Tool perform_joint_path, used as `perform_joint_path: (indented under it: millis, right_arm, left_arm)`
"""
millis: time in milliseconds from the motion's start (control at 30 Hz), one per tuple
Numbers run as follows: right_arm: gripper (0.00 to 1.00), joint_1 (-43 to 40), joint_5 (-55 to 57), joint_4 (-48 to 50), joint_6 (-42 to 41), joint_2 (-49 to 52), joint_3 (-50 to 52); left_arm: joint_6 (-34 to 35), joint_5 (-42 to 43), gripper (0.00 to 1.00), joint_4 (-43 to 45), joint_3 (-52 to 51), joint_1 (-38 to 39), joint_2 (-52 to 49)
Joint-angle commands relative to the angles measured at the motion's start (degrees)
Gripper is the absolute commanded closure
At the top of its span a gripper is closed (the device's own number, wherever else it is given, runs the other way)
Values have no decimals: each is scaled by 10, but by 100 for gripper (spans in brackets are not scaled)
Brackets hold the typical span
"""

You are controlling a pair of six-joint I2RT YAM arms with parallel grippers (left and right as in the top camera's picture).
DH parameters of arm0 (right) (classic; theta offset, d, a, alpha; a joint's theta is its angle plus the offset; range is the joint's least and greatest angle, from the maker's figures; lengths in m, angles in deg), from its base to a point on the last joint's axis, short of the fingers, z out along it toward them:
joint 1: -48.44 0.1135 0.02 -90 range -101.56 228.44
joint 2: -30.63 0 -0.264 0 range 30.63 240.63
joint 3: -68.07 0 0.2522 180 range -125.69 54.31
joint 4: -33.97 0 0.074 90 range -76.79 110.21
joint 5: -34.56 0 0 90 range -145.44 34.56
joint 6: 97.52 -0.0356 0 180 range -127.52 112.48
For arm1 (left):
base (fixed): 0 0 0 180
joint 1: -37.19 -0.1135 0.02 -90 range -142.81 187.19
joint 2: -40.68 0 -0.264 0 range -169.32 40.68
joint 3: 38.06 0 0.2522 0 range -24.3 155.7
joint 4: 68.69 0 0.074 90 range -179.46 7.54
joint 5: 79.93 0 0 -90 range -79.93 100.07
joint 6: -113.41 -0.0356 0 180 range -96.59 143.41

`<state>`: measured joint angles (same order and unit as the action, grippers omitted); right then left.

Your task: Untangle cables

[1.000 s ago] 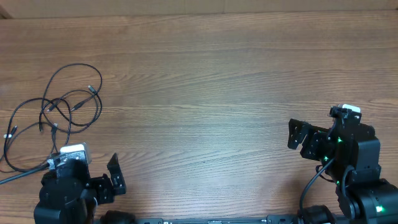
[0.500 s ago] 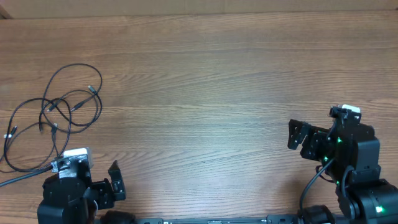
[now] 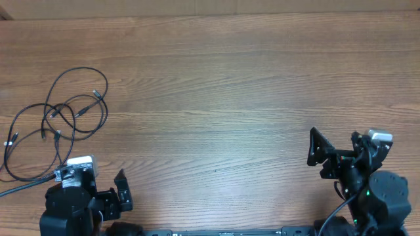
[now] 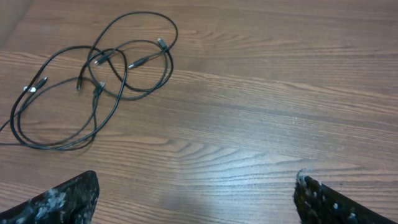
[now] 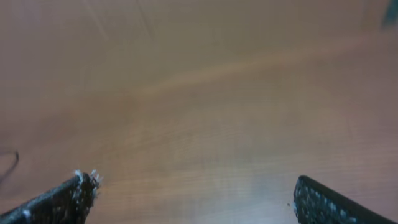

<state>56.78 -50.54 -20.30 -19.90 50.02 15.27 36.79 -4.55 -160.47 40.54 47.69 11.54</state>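
The cables (image 3: 58, 110) lie as a loose tangle of thin black loops with small plug ends on the left of the wooden table. In the left wrist view the cables (image 4: 99, 59) are at the upper left, well ahead of my fingers. My left gripper (image 3: 122, 191) sits at the near left edge, below and to the right of the tangle, open and empty, and it looks the same in its own view (image 4: 196, 196). My right gripper (image 3: 318, 157) is at the near right, far from the cables. It is open over bare wood (image 5: 196, 190), and its view is blurred.
A thicker black cord (image 3: 20, 185) runs off the left edge beside the left arm's base. The table's far edge (image 3: 210, 14) crosses the top of the overhead view. Bare wood (image 3: 216, 98) lies between the two arms.
The right arm has drawn back toward the near edge and a little to the right. The left arm settled slightly nearer the edge. The cables have not moved.
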Motion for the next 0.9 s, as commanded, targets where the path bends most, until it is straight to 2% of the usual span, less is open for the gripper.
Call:
perform_joint_path:
  millis: [0, 333, 700, 867]
  right_arm:
    - [0, 2, 6, 77, 39, -51, 69]
    - [0, -16, 4, 332, 39, -160, 242]
    - [0, -30, 2, 439, 41, -192, 349]
    - [0, -31, 0, 451, 94, -192, 387]
  left_arm:
    - [5, -8, 0, 2, -2, -1, 4]
    - [5, -8, 0, 2, -2, -1, 4]
    - [5, -8, 0, 2, -2, -1, 4]
    - [5, -8, 0, 2, -2, -1, 4]
